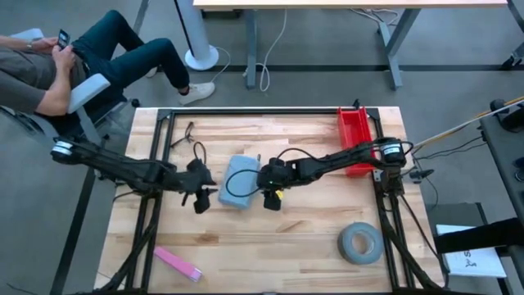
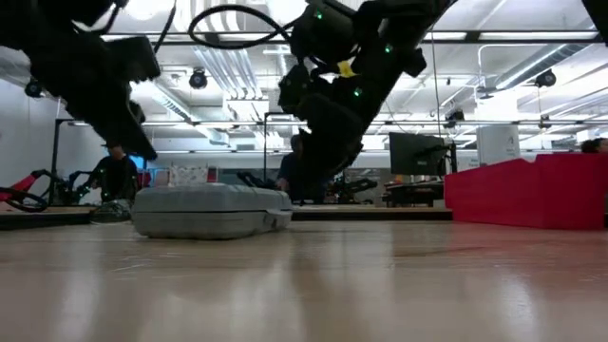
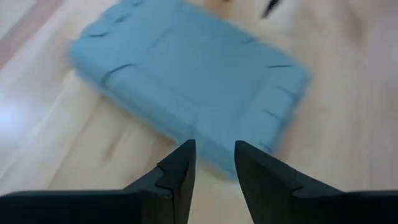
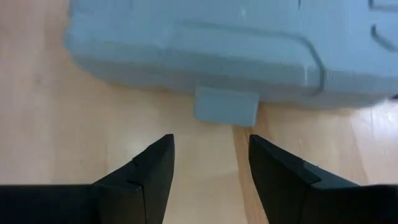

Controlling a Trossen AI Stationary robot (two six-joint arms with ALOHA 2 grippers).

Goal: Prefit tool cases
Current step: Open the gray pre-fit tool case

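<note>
Near the middle of the wooden counter (image 1: pixel 246 238): one tool case (image 1: pixel 239 182), blue-grey plastic, rectangular with rounded corners, closed and lying flat. Lid carries shallow moulded lines and a raised panel outline. One small rectangular latch tab (image 4: pixel 226 104) juts from a long edge, resting on the wood. From counter height the case shows as a low, rounded slab with a seam running round its middle.

Left hand (image 1: pixel 202 197): just beside the case on its left side, fingers (image 3: pixel 180 171) parted by a narrow gap, gripping nothing; one corner of the case lies just ahead of the tips.

Right hand (image 1: pixel 271 197): just beside the case on its right side, fingers (image 4: pixel 152 165) parted wider, empty, and pointed at the latch tab, which lies apart from the tips.

Other items on the counter: red bin (image 1: pixel 355 139) at the far right edge; grey tape roll (image 1: pixel 359 242) near the right front; flat pink strip (image 1: pixel 177 263) near the left front.

Beyond the counter: a seated person (image 1: pixel 74 61) at the far left corner.
</note>
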